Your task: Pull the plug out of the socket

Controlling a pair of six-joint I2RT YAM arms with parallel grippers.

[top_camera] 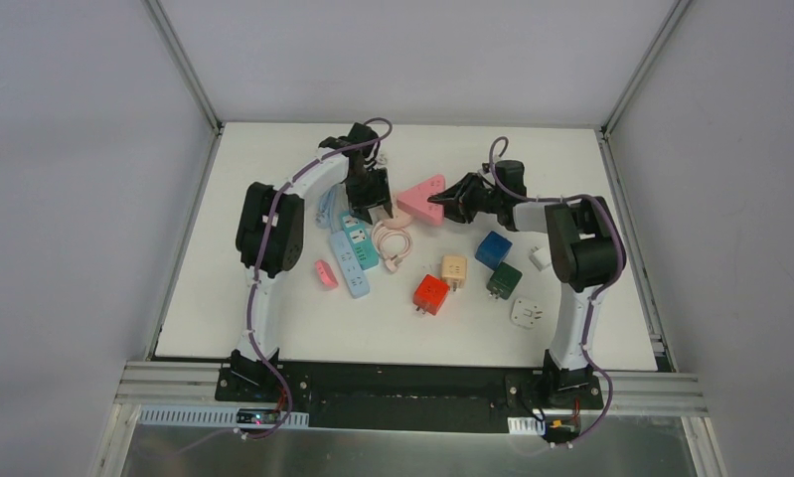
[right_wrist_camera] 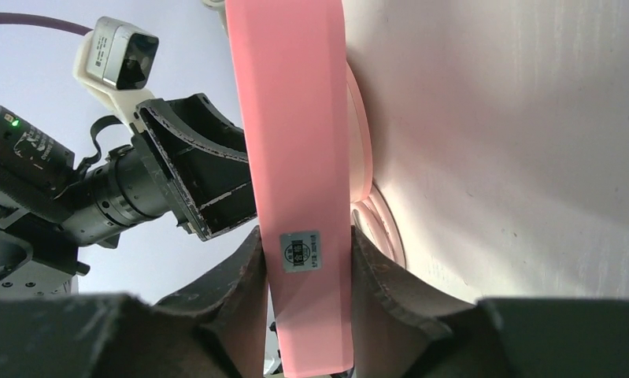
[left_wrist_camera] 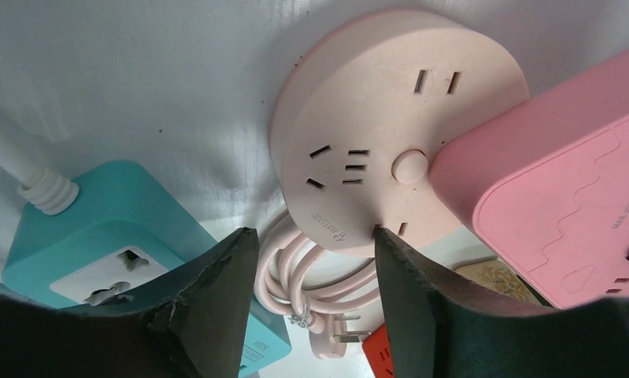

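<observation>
Front row: a white adapter (top_camera: 527, 314) lies nearest the arm bases on the right of the table (top_camera: 273, 308), with a red cube plug (top_camera: 431, 293) towards the middle.
Second row: a green cube and a blue cube (top_camera: 493, 248) sit close together just beyond, a beige cube apart from them.
Strips: a light-blue strip (top_camera: 351, 266) and a teal strip (left_wrist_camera: 98, 228) lie side by side left of centre.
Cord: a pale-pink lead (left_wrist_camera: 311, 276) lies coiled on the table beside the teal strip, its pronged end loose near the red cube.
Left hand: the left hand (left_wrist_camera: 312, 236) hangs over the coil with its fingers well apart and nothing between them (the wrist view looks straight through the gap).
Round socket: a pale-pink disc socket (left_wrist_camera: 374, 118) lies flat just beyond those fingertips, outlets facing up.
Right hand: the right hand (right_wrist_camera: 305, 240) is closed tight on the pink triangular socket (top_camera: 422, 199), both fingers pressed to its sides across its thickness.
Task's thing: the pink triangular socket sits past the table's middle, between the two hands, its corner lapping the disc's rim.
Plug: no plug can be seen in it from these views.
</observation>
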